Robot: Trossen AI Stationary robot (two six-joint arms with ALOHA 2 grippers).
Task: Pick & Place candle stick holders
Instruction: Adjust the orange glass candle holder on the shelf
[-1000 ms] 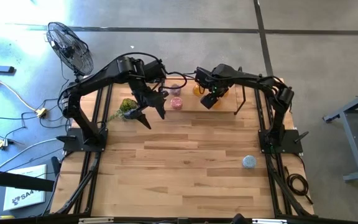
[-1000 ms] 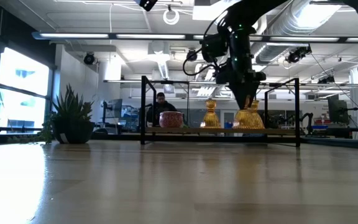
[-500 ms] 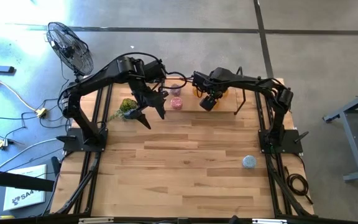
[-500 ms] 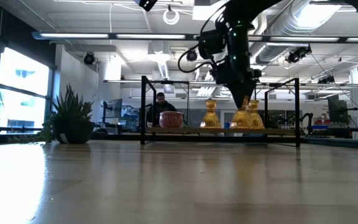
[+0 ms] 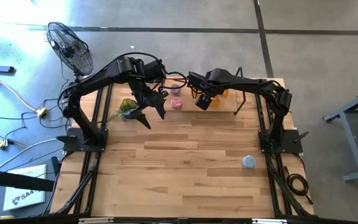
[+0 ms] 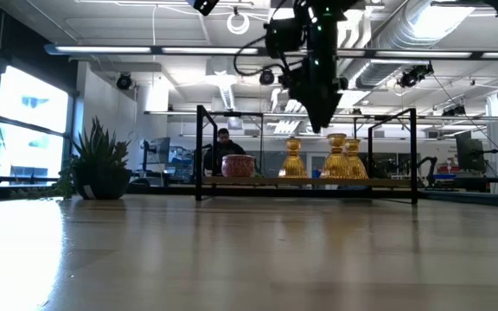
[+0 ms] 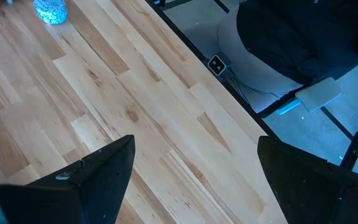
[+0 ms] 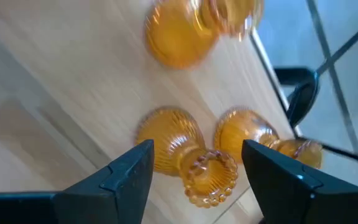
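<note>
Amber candle stick holders (image 8: 194, 152) sit clustered at 12 o'clock on a raised shelf, pink one (image 5: 176, 103) beside them, blue one (image 5: 248, 162) at 4 o'clock; ribbed glass looks light, rigid, slick and breakable, so I'd pinch the narrow neck. Right end effector (image 8: 194, 169) above the cluster, fingers apart, empty. Left end effector (image 5: 149, 114) parked at 11 o'clock, fingers apart. Neighbours crowd the grasp, rear rail (image 6: 305, 111) close

High view straight down; low view level across table (image 6: 249, 259); wrist views close; all share tabletop.
</note>
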